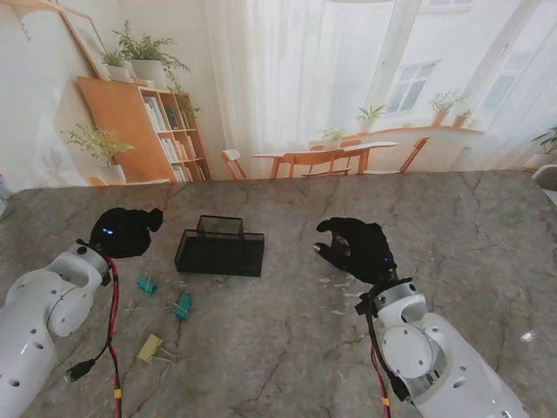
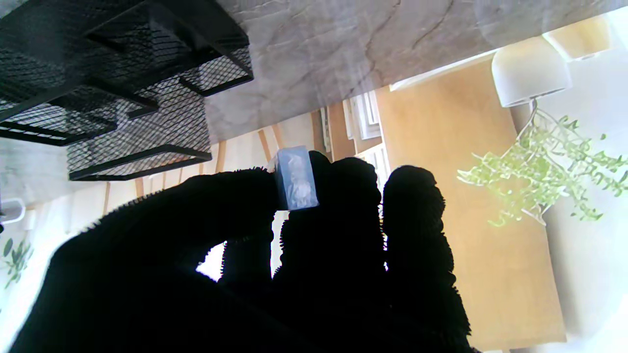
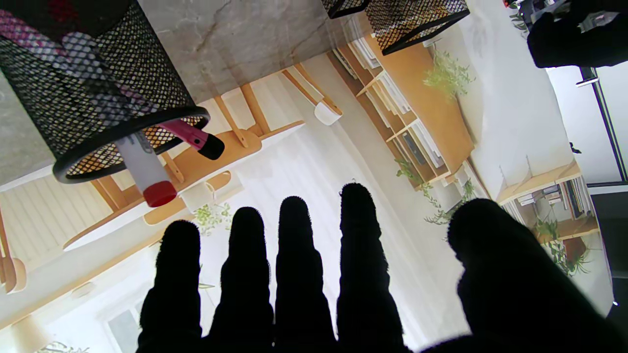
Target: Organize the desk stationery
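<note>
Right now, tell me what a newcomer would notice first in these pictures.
The black mesh tray stands mid-table, between the two black-gloved hands. The left hand pinches a small pale-blue block in its fingers, while the right hand hovers open. Two teal clips and a yellow clip lie on the table, nearer to me than the tray.

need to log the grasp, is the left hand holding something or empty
Holding. In the left wrist view the left hand pinches a small pale blue block between its fingertips, off the table. What the block is, cannot tell.

We see a backdrop: bookshelf (image 1: 165, 131) at 10 o'clock, wooden table with chairs (image 1: 326, 158) at 12, bright windows (image 1: 418, 83) at 1.
</note>
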{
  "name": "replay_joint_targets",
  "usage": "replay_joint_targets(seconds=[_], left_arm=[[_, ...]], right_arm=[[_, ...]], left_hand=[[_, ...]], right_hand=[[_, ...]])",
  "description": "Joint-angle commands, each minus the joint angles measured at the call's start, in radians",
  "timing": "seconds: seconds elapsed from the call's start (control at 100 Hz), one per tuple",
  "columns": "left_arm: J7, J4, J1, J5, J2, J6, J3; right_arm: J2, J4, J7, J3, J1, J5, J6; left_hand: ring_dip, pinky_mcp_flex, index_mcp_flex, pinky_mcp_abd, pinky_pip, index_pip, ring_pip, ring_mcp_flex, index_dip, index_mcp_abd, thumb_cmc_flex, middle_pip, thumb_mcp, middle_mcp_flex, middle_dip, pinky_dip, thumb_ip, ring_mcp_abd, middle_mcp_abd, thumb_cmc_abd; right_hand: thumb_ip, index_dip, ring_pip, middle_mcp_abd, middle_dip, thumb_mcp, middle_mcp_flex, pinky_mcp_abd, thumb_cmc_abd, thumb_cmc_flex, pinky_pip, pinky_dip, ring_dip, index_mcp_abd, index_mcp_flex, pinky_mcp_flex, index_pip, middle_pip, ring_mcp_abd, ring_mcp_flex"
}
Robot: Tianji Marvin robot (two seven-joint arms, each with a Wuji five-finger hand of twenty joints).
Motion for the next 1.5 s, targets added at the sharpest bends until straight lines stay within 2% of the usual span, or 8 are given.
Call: replay_joint_targets(seconds=[0.0, 0.28, 0.67, 0.82, 0.87, 0.98, 1.32, 1.49], left_arm=[[-0.005, 0.020, -0.025, -0.008, 0.002, 0.008, 0.011], [0.010, 0.159, -0.148, -0.080, -0.003, 0.068, 0.123], [0.020, 0.273, -0.266, -0.214, -0.029, 0.162, 0.287], [0.022, 0.307, -0.294, -0.258, -0.038, 0.186, 0.333], [0.022, 0.315, -0.300, -0.265, -0.040, 0.192, 0.345], [0.021, 0.334, -0.313, -0.290, -0.044, 0.202, 0.369], [0.020, 0.354, -0.330, -0.336, -0.054, 0.208, 0.402], [0.023, 0.367, -0.339, -0.364, -0.061, 0.205, 0.413]], right_arm=[[0.002, 0.005, 0.015, -0.002, 0.001, -0.003, -0.002], [0.002, 0.005, 0.011, 0.008, -0.007, -0.007, -0.003], [0.002, 0.005, 0.017, 0.010, -0.008, 0.001, 0.004], [0.002, 0.006, 0.024, 0.007, -0.005, 0.006, 0.003], [0.002, 0.007, 0.026, 0.006, -0.004, 0.007, 0.003], [0.002, 0.008, 0.027, 0.006, -0.002, 0.009, 0.005], [0.002, 0.006, 0.033, 0.005, -0.002, 0.012, 0.010], [0.003, 0.004, 0.034, 0.006, -0.002, 0.011, 0.011]], left_hand=[[0.019, -0.011, -0.002, -0.025, 0.024, -0.006, 0.003, 0.008, -0.021, 0.075, 0.107, 0.017, 0.036, 0.014, 0.013, 0.033, 0.046, -0.070, -0.115, -0.026], [0.020, -0.006, 0.000, -0.029, 0.023, -0.009, -0.003, 0.007, -0.033, 0.071, 0.124, 0.006, 0.017, 0.011, 0.011, 0.032, 0.025, -0.063, -0.108, -0.031], [0.019, 0.010, 0.003, -0.032, 0.027, -0.012, -0.005, 0.019, -0.055, 0.072, 0.147, -0.009, -0.002, 0.011, 0.010, 0.027, -0.009, -0.065, -0.099, -0.042], [0.013, 0.012, 0.003, -0.034, 0.025, -0.010, -0.020, 0.019, -0.075, 0.073, 0.165, -0.032, -0.017, 0.013, 0.008, 0.020, -0.051, -0.060, -0.093, -0.046], [0.008, 0.013, 0.002, -0.034, 0.022, -0.011, -0.032, 0.019, -0.086, 0.077, 0.180, -0.049, -0.033, 0.018, 0.002, 0.016, -0.082, -0.057, -0.124, -0.048], [0.004, 0.017, -0.001, -0.034, 0.012, -0.014, -0.053, 0.020, -0.110, 0.062, 0.203, -0.076, -0.053, 0.020, 0.003, 0.004, -0.141, -0.054, -0.126, -0.048], [-0.009, 0.035, -0.003, -0.039, 0.002, -0.016, -0.078, 0.029, -0.126, 0.066, 0.236, -0.110, -0.086, 0.016, 0.007, -0.014, -0.220, -0.057, -0.114, -0.043], [-0.015, 0.036, 0.004, -0.043, -0.003, -0.059, -0.097, 0.028, -0.125, 0.074, 0.276, -0.142, -0.136, 0.013, 0.022, -0.022, -0.295, -0.057, -0.088, -0.026]], right_hand=[[0.003, 0.023, 0.005, 0.001, 0.012, -0.028, 0.002, 0.001, 0.026, 0.010, 0.016, 0.014, 0.011, 0.000, -0.007, -0.005, 0.006, 0.010, -0.010, -0.013], [0.003, 0.023, 0.005, 0.001, 0.012, -0.029, 0.002, 0.000, 0.026, 0.011, 0.016, 0.015, 0.011, 0.001, -0.006, -0.006, 0.006, 0.010, -0.008, -0.014], [0.002, 0.024, 0.005, 0.002, 0.012, -0.029, 0.003, 0.001, 0.026, 0.011, 0.016, 0.015, 0.011, 0.001, -0.002, -0.006, 0.007, 0.010, -0.009, -0.013], [0.003, 0.025, 0.005, 0.002, 0.012, -0.029, 0.003, 0.001, 0.026, 0.012, 0.016, 0.015, 0.011, 0.001, 0.000, -0.006, 0.008, 0.010, -0.009, -0.013], [0.003, 0.025, 0.005, 0.001, 0.012, -0.029, 0.003, 0.001, 0.026, 0.012, 0.016, 0.016, 0.010, 0.001, 0.000, -0.006, 0.009, 0.010, -0.009, -0.013], [0.003, 0.025, 0.005, 0.002, 0.012, -0.029, 0.004, 0.000, 0.026, 0.012, 0.016, 0.016, 0.011, 0.000, 0.000, -0.006, 0.008, 0.010, -0.008, -0.012], [0.003, 0.025, 0.005, 0.002, 0.012, -0.029, 0.004, 0.000, 0.027, 0.013, 0.016, 0.016, 0.011, 0.002, 0.002, -0.005, 0.009, 0.010, -0.009, -0.013], [0.003, 0.026, 0.005, 0.001, 0.012, -0.029, 0.004, 0.000, 0.026, 0.013, 0.016, 0.016, 0.011, 0.001, 0.003, -0.006, 0.010, 0.010, -0.008, -0.013]])
